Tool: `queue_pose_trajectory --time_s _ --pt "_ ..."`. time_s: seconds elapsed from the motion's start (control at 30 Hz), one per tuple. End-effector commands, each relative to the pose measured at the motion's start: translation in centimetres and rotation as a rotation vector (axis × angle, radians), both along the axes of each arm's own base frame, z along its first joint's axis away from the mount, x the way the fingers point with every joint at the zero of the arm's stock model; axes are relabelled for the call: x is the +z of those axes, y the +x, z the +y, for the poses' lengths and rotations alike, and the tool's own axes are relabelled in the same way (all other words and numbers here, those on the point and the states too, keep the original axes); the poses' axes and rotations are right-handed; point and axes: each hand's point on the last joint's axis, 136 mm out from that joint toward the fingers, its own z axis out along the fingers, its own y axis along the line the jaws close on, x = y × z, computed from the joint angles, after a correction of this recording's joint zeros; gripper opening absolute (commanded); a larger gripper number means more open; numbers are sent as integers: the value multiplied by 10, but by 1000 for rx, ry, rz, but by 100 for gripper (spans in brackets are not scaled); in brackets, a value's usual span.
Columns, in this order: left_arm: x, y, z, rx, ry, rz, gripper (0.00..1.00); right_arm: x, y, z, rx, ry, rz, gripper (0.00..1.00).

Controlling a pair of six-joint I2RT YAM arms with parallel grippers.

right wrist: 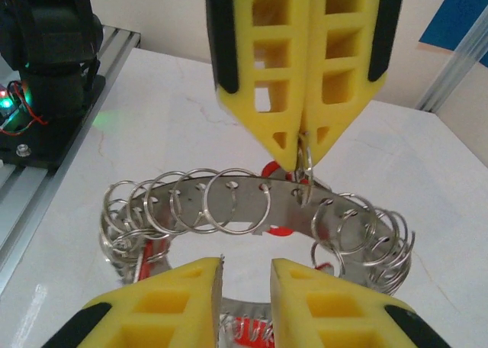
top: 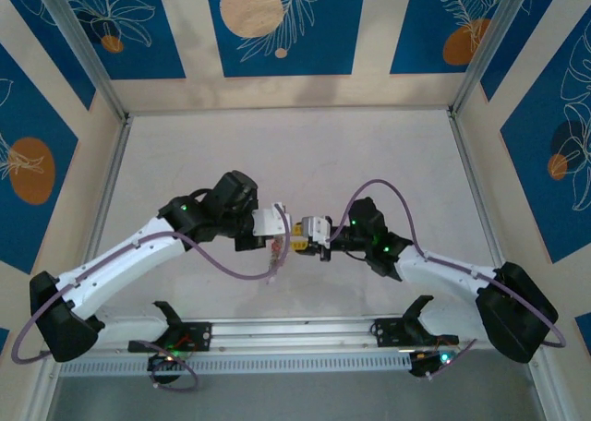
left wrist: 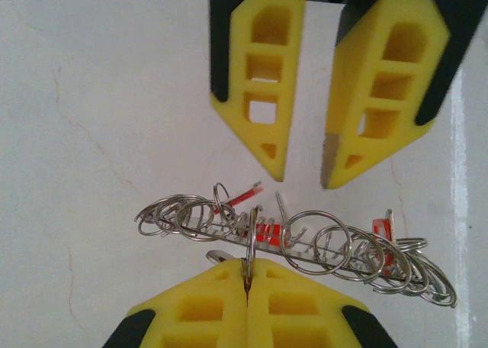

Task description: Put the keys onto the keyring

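Pinching a split ring (left wrist: 249, 241) of the keyring (right wrist: 229, 189), my left jaws hold it above the surface's (top: 277, 153) middle; my right jaws stand spread opposite. Threading seems underway; next, right should close on a red key (left wrist: 381, 227).

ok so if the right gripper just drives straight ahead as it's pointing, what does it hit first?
Likely the keyring: its metal band hangs just ahead of the open right gripper, pinched from the far side by the left gripper. Depth is hard to judge.
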Motion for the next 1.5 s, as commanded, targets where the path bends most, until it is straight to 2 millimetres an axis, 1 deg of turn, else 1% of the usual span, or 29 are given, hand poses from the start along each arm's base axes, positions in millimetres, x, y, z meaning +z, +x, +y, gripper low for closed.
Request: queue_pose_trajectory --time_s 0.0,0.13,0.27,0.43,0.53,0.57,0.7,0.73,0.8,0.9,0.97,1.0,1.17,1.27,1.47 --pt "13 -8 -7 -87 -24 -27 0 26 1 10 36 75 26 24" --pt "11 -7 -7 -102 -7 -33 0 29 0 12 44 67 73 22" --pt "11 -9 -9 -121 -25 -48 0 29 0 15 63 24 132 20" --pt "14 -9 -10 -125 -35 -52 0 26 1 18 67 23 149 19" --pt "15 -10 -12 -137 -45 -56 0 22 5 19 49 7 152 13" --pt "16 -10 -12 -135 -47 -56 0 22 6 19 42 7 150 12" --pt "17 -10 -10 -132 -49 -62 0 19 9 19 28 -3 152 15" --pt "16 -11 -10 -138 -50 -64 0 19 7 19 32 -5 153 12" --pt "17 -11 -12 -140 -57 -67 0 20 6 19 37 -4 155 0" --pt "21 -9 -13 -119 -79 -69 1 21 4 21 57 9 157 0" --pt "22 -8 -12 -101 -105 -75 15 26 1 22 72 48 150 0" --pt "21 -9 -11 -96 -119 -76 17 30 1 21 70 74 143 0" --pt "18 -15 -4 -78 -193 -54 17 50 5 14 50 191 131 0" --pt "13 -21 -3 -98 -237 -59 19 58 3 11 62 238 113 0" --pt "16 -14 -3 -64 -307 -81 21 67 -3 11 99 280 82 0"
